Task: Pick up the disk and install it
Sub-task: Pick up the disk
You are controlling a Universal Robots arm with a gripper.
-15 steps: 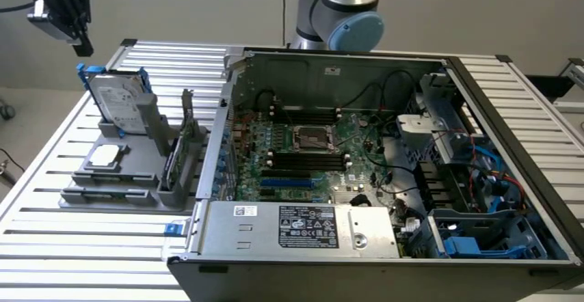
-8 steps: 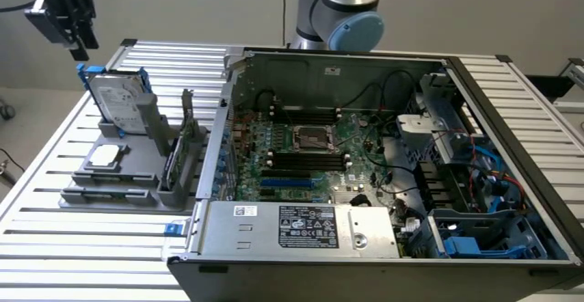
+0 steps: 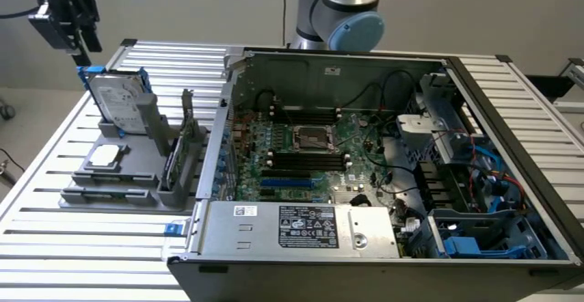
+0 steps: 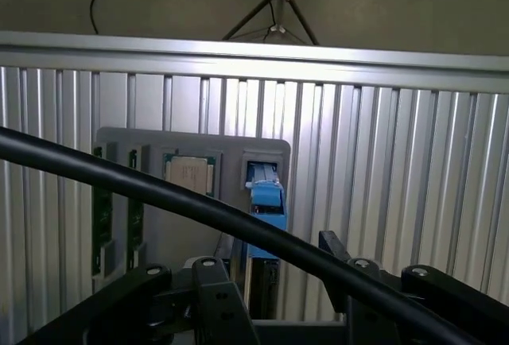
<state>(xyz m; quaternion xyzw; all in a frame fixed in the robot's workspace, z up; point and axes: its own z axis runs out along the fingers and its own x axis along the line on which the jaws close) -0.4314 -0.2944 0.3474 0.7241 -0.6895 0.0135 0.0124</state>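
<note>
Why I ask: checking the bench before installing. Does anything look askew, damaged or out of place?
Nothing stands out. The disk stands on edge in its slot of the grey holder, the chip lies flat in its recess, and the gripper hangs above the disk, clear of it.

The gripper (image 3: 82,46) is cut off by the exterior view's top edge. Below it, the disk (image 3: 123,100) has its lower end hidden in the grey holder (image 3: 137,175), and its label print is too small to read. In the wrist view a black cable (image 4: 159,194) crosses in front of the disk's blue carrier and hides part of it
</note>
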